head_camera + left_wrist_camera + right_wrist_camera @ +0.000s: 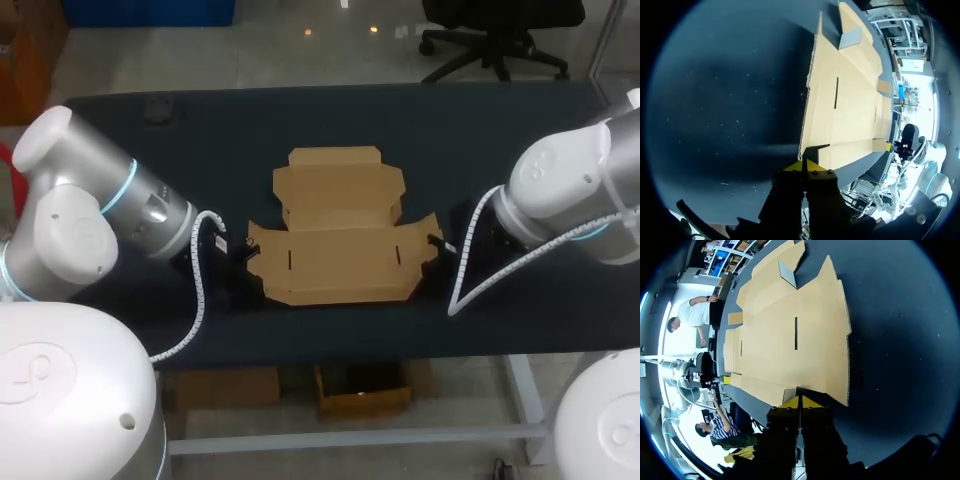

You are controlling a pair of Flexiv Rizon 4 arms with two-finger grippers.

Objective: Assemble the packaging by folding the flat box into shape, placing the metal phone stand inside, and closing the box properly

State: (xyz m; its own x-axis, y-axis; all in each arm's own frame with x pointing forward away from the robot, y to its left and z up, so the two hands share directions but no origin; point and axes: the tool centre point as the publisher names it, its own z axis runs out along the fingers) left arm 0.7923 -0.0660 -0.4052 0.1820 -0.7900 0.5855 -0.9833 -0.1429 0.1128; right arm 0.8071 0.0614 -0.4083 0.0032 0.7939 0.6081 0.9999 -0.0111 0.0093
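Note:
The flat brown cardboard box (340, 235) lies unfolded in the middle of the dark table; it also fills the left wrist view (850, 95) and the right wrist view (785, 335). My left gripper (243, 255) sits low at the box's left end, its yellow tips (804, 166) pressed together at the box's near corner. My right gripper (435, 243) sits at the box's right end, shut too, with its tips (800, 402) against the cardboard edge. Each wrist view shows the other arm's gripper beyond the far end of the box. No metal phone stand is in view.
A small black object (160, 108) lies near the table's back left corner. The dark table (500, 130) stretches out behind and in front of the box. The box's rear lid panel with its tuck flaps lies flat toward the back.

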